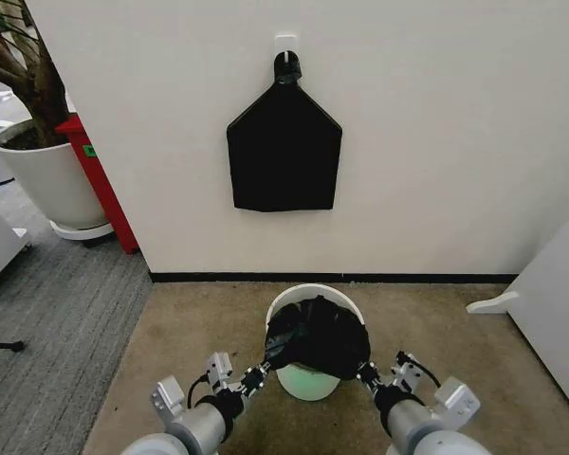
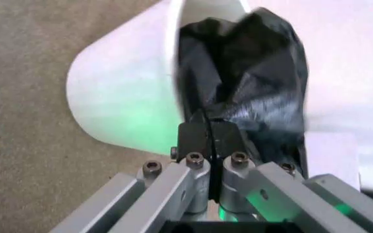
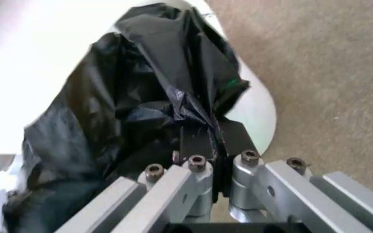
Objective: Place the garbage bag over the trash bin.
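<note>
Carpet lies bare on both sides of the trash bin (image 1: 306, 381), brown and short-piled, with open floor to the left as far as the grey strip and to the right up to a white panel (image 1: 550, 303). On the far side the bin stands near the wall (image 1: 455, 123) and its dark skirting.

The garbage bag (image 1: 317, 336) sits over the near part of the bin's mouth — thin black plastic, glossy, crumpled into sharp folds — while the far arc of the rolled rim shows bare white. The bin is round, white and tapered.

My left gripper (image 1: 257, 375) is at the bag's near left corner, just beside the rim; in the left wrist view its pads (image 2: 196, 138) are pressed together on a fold of the black film. My right gripper (image 1: 367, 373) mirrors it at the near right corner, pinching a gathered pleat between closed pads (image 3: 199, 141).

Above, on the wall, a flat black bundle (image 1: 284, 147) hangs from a white hook (image 1: 285, 41), smooth and five-sided. Far left stands a white plant pot (image 1: 43, 175), beside a red post (image 1: 100, 180).
</note>
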Available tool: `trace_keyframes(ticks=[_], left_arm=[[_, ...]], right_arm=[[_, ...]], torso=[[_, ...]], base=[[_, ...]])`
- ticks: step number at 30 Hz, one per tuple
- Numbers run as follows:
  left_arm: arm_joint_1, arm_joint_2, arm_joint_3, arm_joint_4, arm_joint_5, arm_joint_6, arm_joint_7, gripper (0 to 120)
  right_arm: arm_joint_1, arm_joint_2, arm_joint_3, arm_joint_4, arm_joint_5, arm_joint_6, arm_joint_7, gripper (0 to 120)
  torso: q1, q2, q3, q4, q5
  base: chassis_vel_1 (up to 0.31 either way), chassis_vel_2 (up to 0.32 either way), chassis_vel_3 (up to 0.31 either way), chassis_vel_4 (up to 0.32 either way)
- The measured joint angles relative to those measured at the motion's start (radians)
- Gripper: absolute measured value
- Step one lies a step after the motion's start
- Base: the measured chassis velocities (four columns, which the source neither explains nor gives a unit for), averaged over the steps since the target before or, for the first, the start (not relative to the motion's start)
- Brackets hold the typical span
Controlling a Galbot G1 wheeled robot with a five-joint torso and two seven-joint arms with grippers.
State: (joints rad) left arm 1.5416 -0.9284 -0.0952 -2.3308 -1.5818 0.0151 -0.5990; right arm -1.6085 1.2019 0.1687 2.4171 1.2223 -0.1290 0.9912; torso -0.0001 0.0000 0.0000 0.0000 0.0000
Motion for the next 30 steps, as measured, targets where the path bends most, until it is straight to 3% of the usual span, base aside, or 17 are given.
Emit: trace_keyframes(ticks=[12,20,30], left_arm=[[-0.007,-0.163,0.011,0.172,-0.022,-0.007,0.003,0],[-0.049,-0.206,0.024,0.256,-0.024,-0.005,0.024,0],[-0.056,-0.228,0.029,0.279,-0.027,0.001,0.041,0]], right_arm=[[0.009,0.073,0.039,-0.127,-0.023,0.038,-0.008,0],[0.033,0.12,0.05,-0.218,-0.043,0.048,-0.059,0],[0.079,0.133,0.047,-0.262,-0.084,0.024,-0.127,0]], torso=[[0.0,0.0,0.0,0.0001,0.0],[0.0,0.0,0.0,0.0,0.0001],[0.0,0.0,0.0,0.0,0.0]], base=[[0.0,0.0,0.0,0.0],[0.0,0.0,0.0,0.0],[0.0,0.0,0.0,0.0]])
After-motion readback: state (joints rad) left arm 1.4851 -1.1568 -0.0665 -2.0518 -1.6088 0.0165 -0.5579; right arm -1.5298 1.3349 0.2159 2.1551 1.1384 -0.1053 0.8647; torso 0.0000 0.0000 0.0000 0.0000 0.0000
